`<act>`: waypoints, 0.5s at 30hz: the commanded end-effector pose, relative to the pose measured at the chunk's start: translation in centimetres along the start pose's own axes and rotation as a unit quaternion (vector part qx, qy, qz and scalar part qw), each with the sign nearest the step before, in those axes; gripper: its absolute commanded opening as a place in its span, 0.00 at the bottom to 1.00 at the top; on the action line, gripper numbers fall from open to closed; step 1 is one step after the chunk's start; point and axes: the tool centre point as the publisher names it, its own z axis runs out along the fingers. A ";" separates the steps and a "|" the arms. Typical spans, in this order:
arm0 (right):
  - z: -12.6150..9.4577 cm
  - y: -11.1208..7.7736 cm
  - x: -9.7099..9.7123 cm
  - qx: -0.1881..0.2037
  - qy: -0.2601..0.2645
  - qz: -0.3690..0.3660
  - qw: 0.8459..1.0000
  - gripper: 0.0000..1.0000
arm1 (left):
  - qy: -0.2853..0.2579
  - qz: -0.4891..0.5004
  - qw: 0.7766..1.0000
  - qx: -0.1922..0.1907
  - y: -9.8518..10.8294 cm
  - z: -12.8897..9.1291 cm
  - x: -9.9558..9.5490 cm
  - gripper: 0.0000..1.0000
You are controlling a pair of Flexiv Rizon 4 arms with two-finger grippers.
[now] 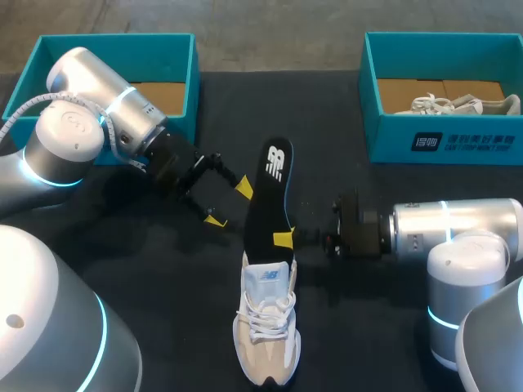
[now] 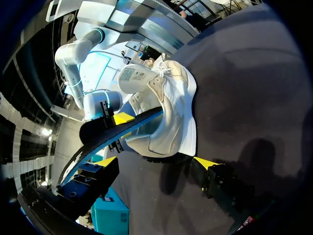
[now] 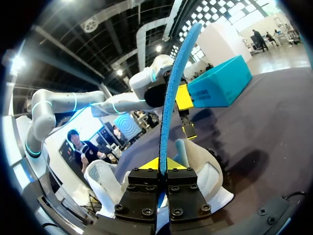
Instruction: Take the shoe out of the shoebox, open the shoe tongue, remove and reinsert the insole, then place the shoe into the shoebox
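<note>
Right end effector (image 1: pixel 283 239) clamped on insole (image 1: pixel 274 184), thin edge pinch; shoe (image 1: pixel 265 327) just under it, unheld. Left end effector (image 1: pixel 229 204) fingers apart, insole just ahead, not touching. Risks: floppy insole bends, slips pinch, snags collar; shoe skids on counter (image 1: pixel 368 163).

Shoe (image 1: pixel 266 327): insole (image 1: pixel 270 196) directly behind, near end at its opening. Left gripper (image 1: pixel 230 204) behind-left of shoe; right gripper (image 1: pixel 284 239) behind-right, clamping insole. Left shoebox (image 1: pixel 176 45) far behind-left; right shoebox (image 1: pixel 441 143) far behind-right, second shoe (image 1: pixel 458 104) in it.

Logo on the insole (image 1: pixel 275 163), dark print on the shoebox (image 1: pixel 463 141).
</note>
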 end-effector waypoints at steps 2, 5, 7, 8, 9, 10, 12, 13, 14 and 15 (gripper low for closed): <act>-0.1 -0.8 0.1 -0.002 -0.002 0.005 1.000 0.00 | 0.000 0.001 1.000 0.000 0.0 0.0 0.0 1.00; -0.1 -1.1 0.1 -0.001 -0.002 0.010 1.000 0.00 | 0.000 0.001 1.000 0.000 0.0 0.0 0.0 1.00; -0.1 -1.2 0.1 -0.001 -0.002 0.010 1.000 0.00 | 0.000 0.001 1.000 0.000 0.0 0.0 0.0 1.00; -0.2 -1.5 0.2 0.001 -0.001 0.014 1.000 0.00 | 0.000 0.001 1.000 0.000 0.0 0.0 0.0 1.00; -0.2 -1.6 0.2 0.002 -0.001 0.015 1.000 0.00 | 0.000 0.001 1.000 0.000 0.0 0.0 0.0 1.00; -0.2 -1.7 0.3 0.003 0.000 0.016 1.000 0.00 | 0.000 0.001 1.000 0.000 0.0 0.0 0.0 1.00; -0.2 -2.1 0.4 0.006 0.001 0.019 1.000 0.00 | 0.000 0.001 1.000 0.000 0.0 0.0 0.0 1.00; -0.2 -2.3 0.4 0.007 0.002 0.020 1.000 0.00 | 0.000 0.001 1.000 0.000 0.0 0.0 0.0 1.00; -0.2 -2.5 0.4 0.008 0.004 0.022 1.000 0.00 | 0.000 0.001 1.000 0.000 0.0 0.0 0.0 1.00; -0.1 -2.7 0.4 0.008 0.005 0.024 1.000 0.00 | 0.000 0.001 1.000 0.000 0.0 0.0 0.0 1.00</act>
